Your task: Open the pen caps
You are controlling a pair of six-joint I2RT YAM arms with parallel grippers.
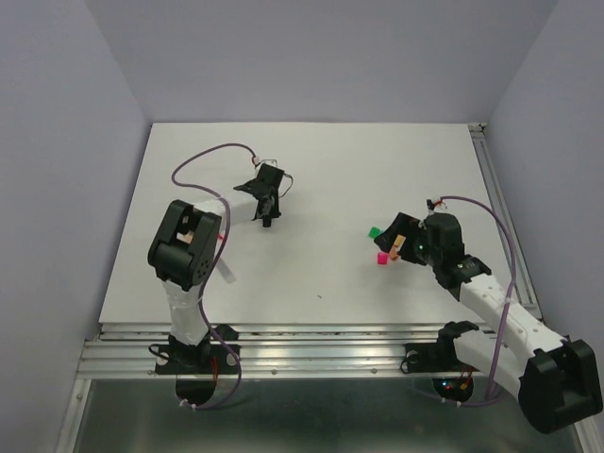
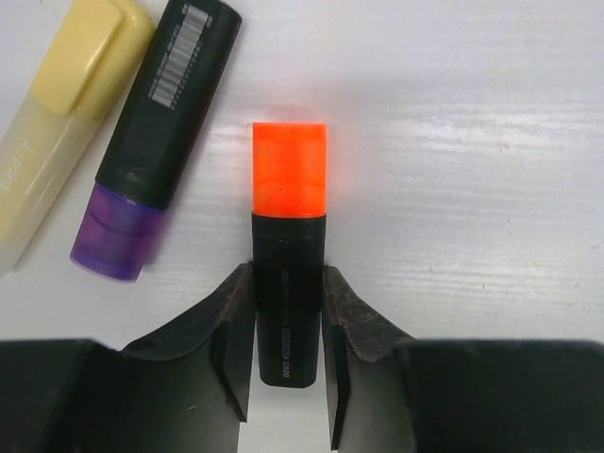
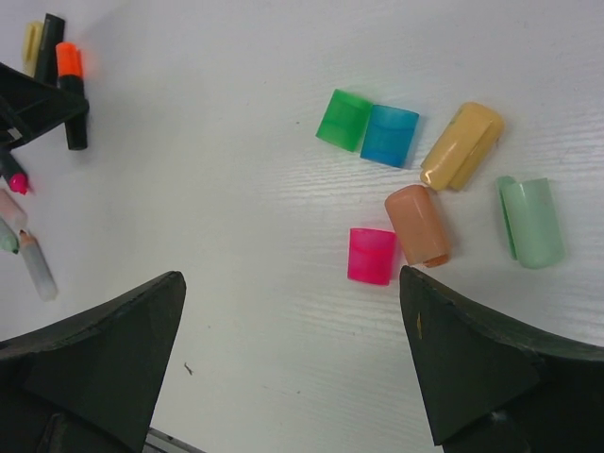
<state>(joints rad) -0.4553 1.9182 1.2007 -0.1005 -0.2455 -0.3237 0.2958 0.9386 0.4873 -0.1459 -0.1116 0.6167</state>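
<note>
Bottom centre, left gripper (image 2: 288, 283) pinches the highlighter barrel (image 2: 288, 247); right gripper (image 3: 291, 278) gapes empty; orange cap (image 2: 290, 170) looks light and slick, grab its sides.

Bright, even light comes from above, so the white table (image 1: 311, 189) looks almost washed out, with only soft, pale shadows. In the left wrist view the orange cap (image 2: 290, 170) glows so hard that a pink haze spills around it, streaks of glare shine to its right, and the black pen (image 2: 288, 302) and the left gripper's fingers (image 2: 226, 330) just below it are dark with little detail. In the right wrist view the loose caps (image 3: 371, 255) far to the right of that cap look sharp, and the right gripper's fingers (image 3: 104, 349) are big dark shapes.
</note>
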